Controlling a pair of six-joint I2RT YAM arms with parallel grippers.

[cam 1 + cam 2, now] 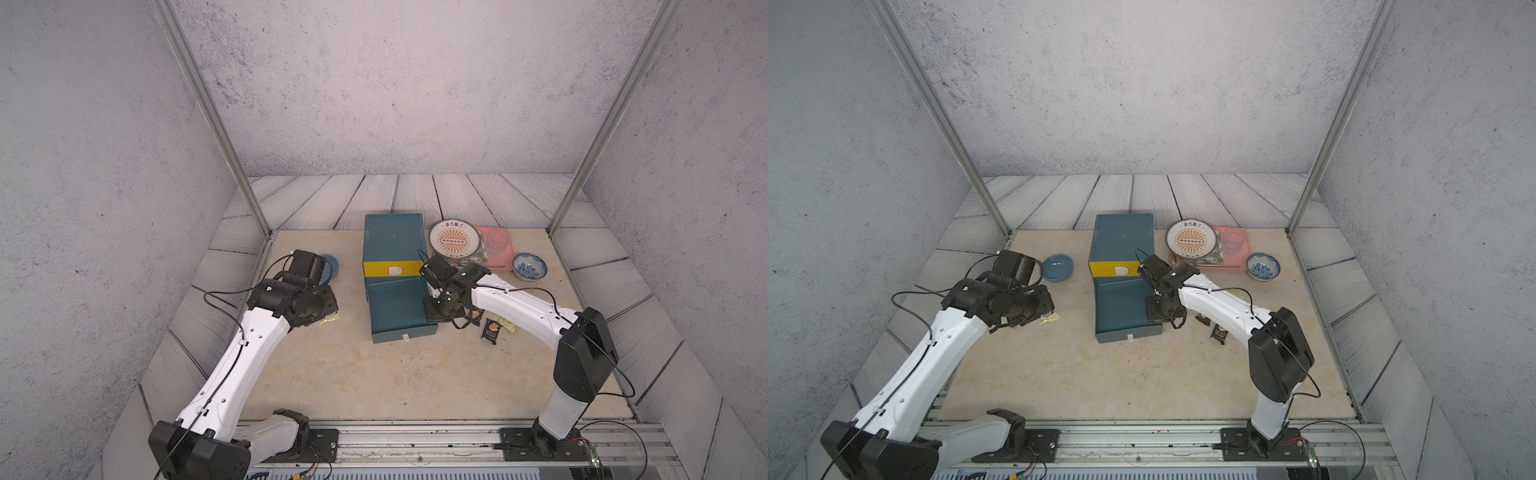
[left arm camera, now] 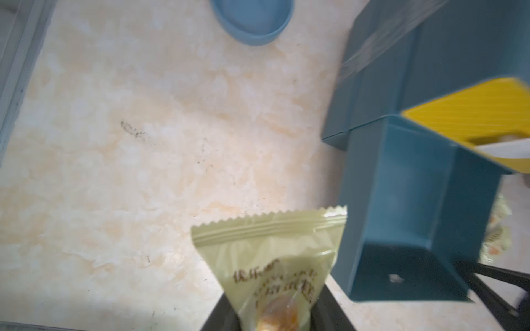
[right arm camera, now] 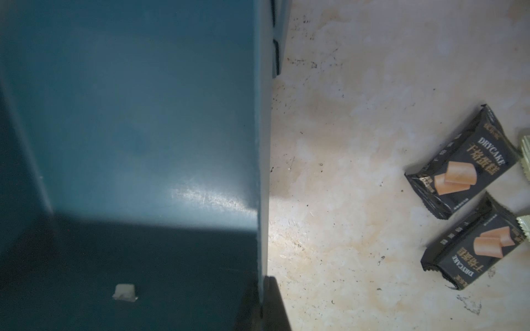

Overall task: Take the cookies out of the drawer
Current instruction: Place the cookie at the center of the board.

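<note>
The teal drawer (image 1: 395, 307) stands pulled out of the cabinet (image 1: 392, 237), and its floor (image 3: 129, 114) shows bare. My right gripper (image 3: 262, 301) is shut on the drawer's right side wall (image 3: 262, 172), one finger inside and one outside. Two black cookies packets (image 3: 461, 169) (image 3: 473, 252) lie on the table to the right of the drawer, with pale packets (image 1: 507, 324) beside them. My left gripper (image 2: 275, 312) hangs low over the table left of the drawer, partly open around a pale yellow cookie packet (image 2: 269, 249), whose tip shows in both top views (image 1: 331, 318) (image 1: 1050, 319).
A blue dish (image 1: 1057, 267) sits behind the left wrist. Right of the cabinet are a patterned plate (image 1: 454, 239), a glass (image 1: 498, 242) on a pink tray (image 1: 509, 262), and a blue-and-white bowl (image 1: 529, 267). The yellow upper drawer front (image 1: 392, 268) is closed.
</note>
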